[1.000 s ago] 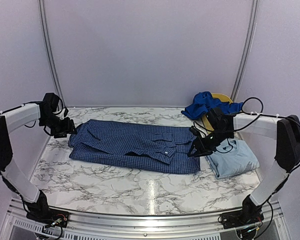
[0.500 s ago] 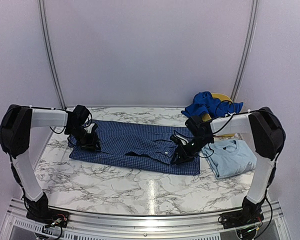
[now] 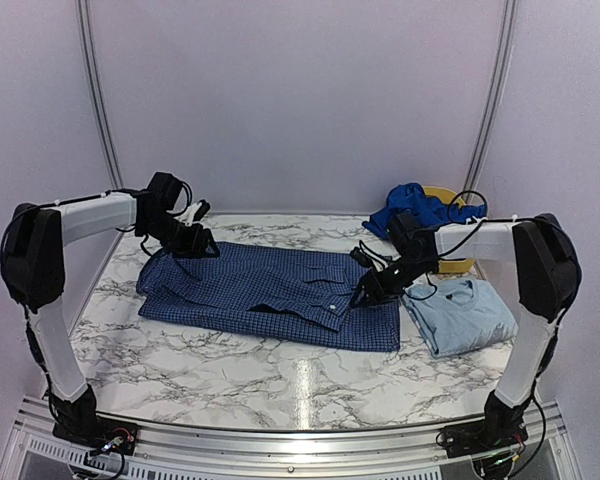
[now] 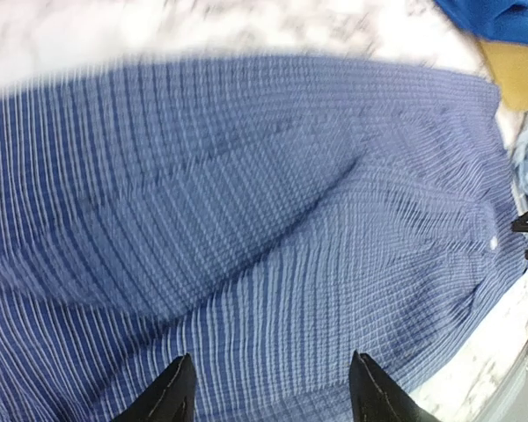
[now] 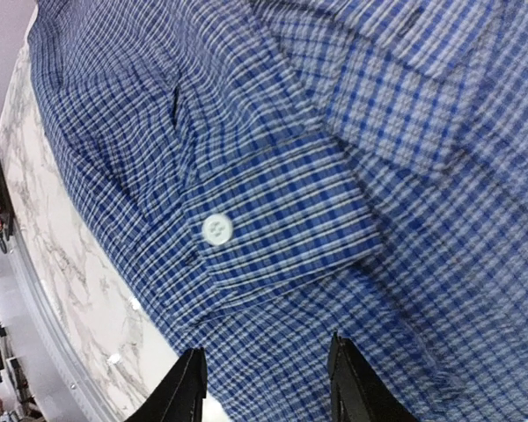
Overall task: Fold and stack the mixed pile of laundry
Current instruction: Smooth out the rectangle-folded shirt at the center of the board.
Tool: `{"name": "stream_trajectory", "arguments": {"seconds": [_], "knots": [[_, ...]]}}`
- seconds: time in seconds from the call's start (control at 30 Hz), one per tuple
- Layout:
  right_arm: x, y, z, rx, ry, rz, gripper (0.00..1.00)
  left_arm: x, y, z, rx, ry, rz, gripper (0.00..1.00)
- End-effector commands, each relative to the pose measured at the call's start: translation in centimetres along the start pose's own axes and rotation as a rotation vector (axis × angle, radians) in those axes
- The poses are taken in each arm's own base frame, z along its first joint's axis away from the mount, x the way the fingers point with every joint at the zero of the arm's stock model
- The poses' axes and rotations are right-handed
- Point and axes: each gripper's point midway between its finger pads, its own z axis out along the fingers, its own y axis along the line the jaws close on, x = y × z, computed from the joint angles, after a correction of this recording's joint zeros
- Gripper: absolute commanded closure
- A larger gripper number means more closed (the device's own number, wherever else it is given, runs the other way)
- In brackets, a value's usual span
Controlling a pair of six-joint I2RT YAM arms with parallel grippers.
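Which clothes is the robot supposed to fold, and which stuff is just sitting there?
For the folding job:
- navy-and-white checked shirt, spread out flat
- pale sky-blue T-shirt, on the right
- royal-blue garment, bunched up at the back right

Just sitting there:
- yellow basket, behind the royal-blue garment
- marble table under everything

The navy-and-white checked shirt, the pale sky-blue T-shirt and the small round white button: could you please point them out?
navy-and-white checked shirt (image 3: 260, 290), top external view, middle of its spread body.
pale sky-blue T-shirt (image 3: 470, 318), top external view, its folded front.
small round white button (image 5: 216, 229), right wrist view, its face on the cuff.
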Motion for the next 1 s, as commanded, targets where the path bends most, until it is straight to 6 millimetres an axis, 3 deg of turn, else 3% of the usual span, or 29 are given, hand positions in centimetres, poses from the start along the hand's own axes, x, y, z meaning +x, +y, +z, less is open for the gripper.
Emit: {"name": "stream_trajectory", "arguments": {"seconds": [0.0,0.17,0.3,0.47,0.63,0.8,0.97], "knots": [[-2.6,-2.9,-2.4,0.134,-0.040,-0.076,0.56,-2.8,-1.6,2.2,0.048,-0.018,0.138,0.38],[-3.0,-5.5,-2.8,0.231,-0.022,-0.082,0.55,-3.8,-3.4,5.0,0.086,0.000,0.235,0.37],[-2.8,-6.1,-2.4,0.238,0.007,-0.075,0.55,-3.4,-4.8,6.9,0.104,0.027,0.272,0.34],[-1.1,-6.2,-1.9,0.230,0.047,-0.055,0.55,-2.3,-6.1,8.4,0.118,0.064,0.312,0.28],[0.2,-6.1,-1.3,0.213,0.069,-0.046,0.55,-1.8,-6.2,9.5,0.099,0.085,0.323,0.27],[0.6,-6.2,-1.0,0.219,0.086,-0.048,0.61,-1.9,-5.8,10.5,0.062,0.094,0.326,0.15],[1.2,-6.4,-0.6,0.227,0.106,-0.042,0.68,-2.2,-5.9,11.4,0.047,0.096,0.334,0.15]]}}
